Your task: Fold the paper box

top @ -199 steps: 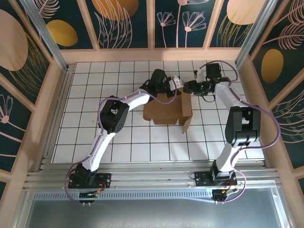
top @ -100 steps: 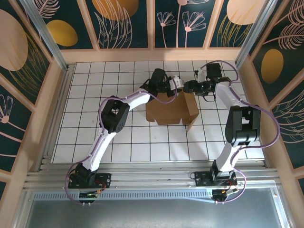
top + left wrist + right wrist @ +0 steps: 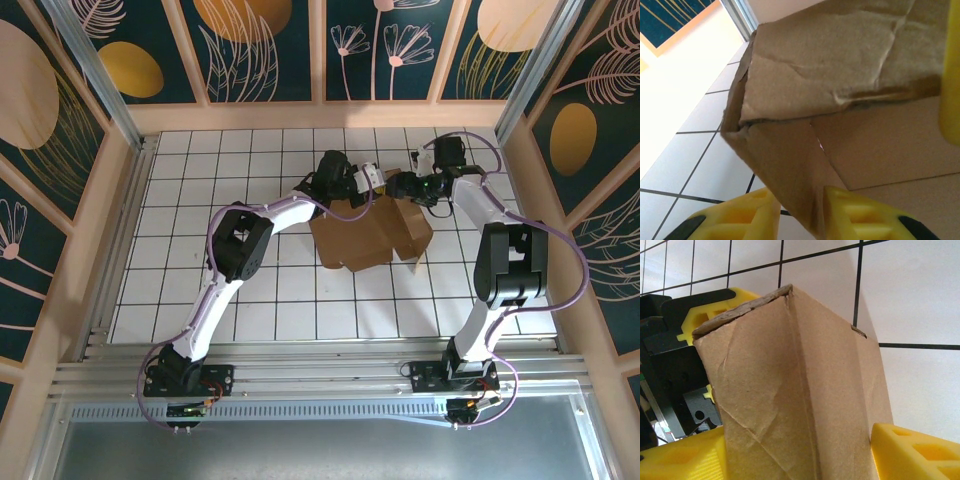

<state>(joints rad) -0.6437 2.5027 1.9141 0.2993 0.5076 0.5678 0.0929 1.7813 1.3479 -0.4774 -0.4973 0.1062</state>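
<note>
- Paper box (image 3: pixel 368 232): plain brown cardboard, partly folded, its panels standing at different angles instead of lying flat.
- Surface: matte and heavily creased. My left wrist view shows wrinkles across one wide panel and a dented fold line where two panels meet.
- Edges: raw and slightly frayed at the top corner, seen from my right wrist.
- Place: on the white tiled table (image 3: pixel 250 290), in its far half and right of centre, between my two wrists.
- Long axis: roughly across the table from left to right, with the right end swung slightly farther from my bases.
- Facing: the far edge is raised toward both grippers, and one side panel leans outward to the right.
- Left gripper (image 3: pixel 800 217): at the far edge of the paper box. My yellow fingers are a little apart with one thin panel between them. I cannot tell whether they pinch it.
- Right gripper (image 3: pixel 797 460): at the far right corner, clamped on a folded corner, with cardboard filling the gap and a finger against each side.
</note>
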